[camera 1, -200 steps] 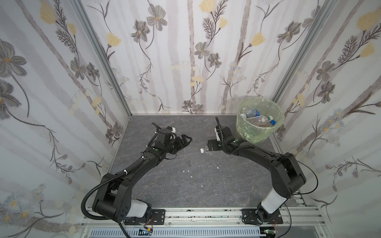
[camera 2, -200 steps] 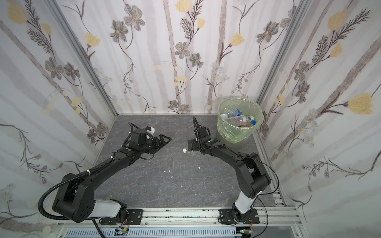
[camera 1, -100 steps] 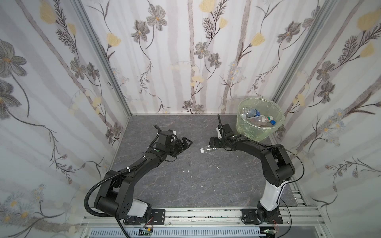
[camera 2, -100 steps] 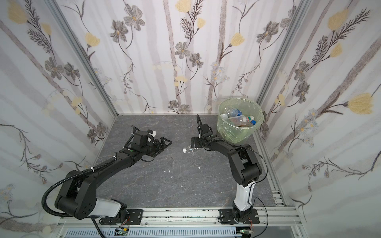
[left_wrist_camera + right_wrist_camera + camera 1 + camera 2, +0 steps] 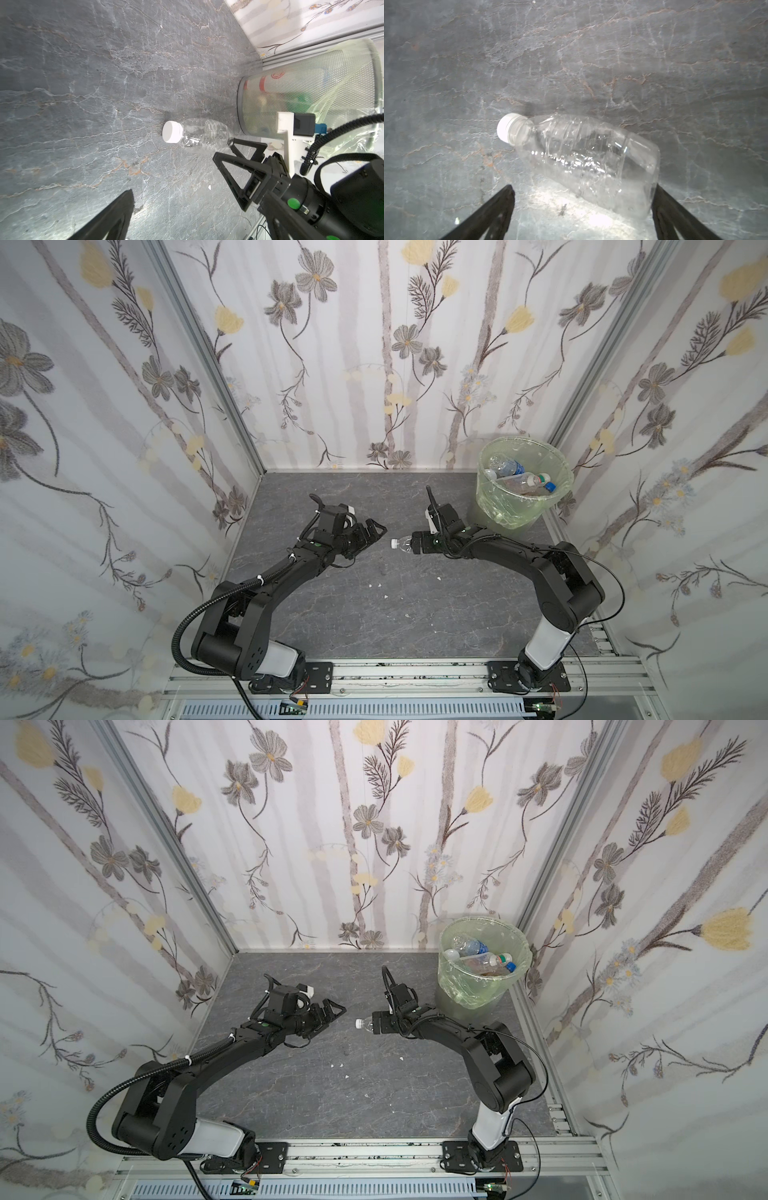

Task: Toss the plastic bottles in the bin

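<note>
One clear plastic bottle [image 5: 402, 542] [image 5: 365, 1024] with a white cap lies on its side on the grey floor. My right gripper [image 5: 415, 545] [image 5: 379, 1025] [image 5: 583, 193] stands open around its base end. One finger [image 5: 664, 207] is close beside the base, the other finger [image 5: 500, 207] is well apart. My left gripper [image 5: 374, 531] [image 5: 334, 1011] is open and empty, a short way from the cap. The bin [image 5: 511, 518] [image 5: 469, 996] [image 5: 270, 93], green-lined, stands in the back right corner and holds several bottles [image 5: 519, 483] [image 5: 478, 961].
Flowered walls close in the left, back and right. Small white crumbs [image 5: 376, 585] [image 5: 338, 1065] dot the middle of the floor. An aluminium rail [image 5: 395, 672] with both arm bases runs along the front edge.
My right arm has shifted its elbow, and its gripper and the bottle have moved slightly leftward. The left gripper has barely moved. Both stay open.
</note>
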Controlling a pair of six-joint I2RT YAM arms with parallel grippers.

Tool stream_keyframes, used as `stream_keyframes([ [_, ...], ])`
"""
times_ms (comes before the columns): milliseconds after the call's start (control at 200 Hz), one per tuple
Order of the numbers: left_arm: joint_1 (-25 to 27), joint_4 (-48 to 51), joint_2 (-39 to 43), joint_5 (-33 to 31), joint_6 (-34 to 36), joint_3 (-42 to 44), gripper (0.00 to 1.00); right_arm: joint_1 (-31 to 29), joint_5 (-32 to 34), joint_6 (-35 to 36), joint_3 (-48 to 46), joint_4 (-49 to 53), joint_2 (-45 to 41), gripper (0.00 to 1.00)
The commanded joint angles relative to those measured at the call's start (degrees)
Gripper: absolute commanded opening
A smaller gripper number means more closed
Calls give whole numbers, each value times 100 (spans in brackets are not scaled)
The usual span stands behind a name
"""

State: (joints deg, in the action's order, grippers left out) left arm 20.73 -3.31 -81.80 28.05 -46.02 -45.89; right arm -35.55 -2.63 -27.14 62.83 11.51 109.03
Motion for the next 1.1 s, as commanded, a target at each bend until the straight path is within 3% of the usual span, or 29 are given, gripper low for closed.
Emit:
stream_keyframes([
  [0,-83,-143,98,26,93,98,100,-195,-185,-443,-69,-509,-119,100],
  [390,-642,-143,355,104,-31,528,100,-969,-365,-825,222,-633,106,100],
  [709,-823,-143,448,256,-160,765,100,-438,114,-332,172,-298,-188,100],
  [1094,-824,-166,500,332,-188,796,100,-390,-355,-232,680,-397,653,100],
])
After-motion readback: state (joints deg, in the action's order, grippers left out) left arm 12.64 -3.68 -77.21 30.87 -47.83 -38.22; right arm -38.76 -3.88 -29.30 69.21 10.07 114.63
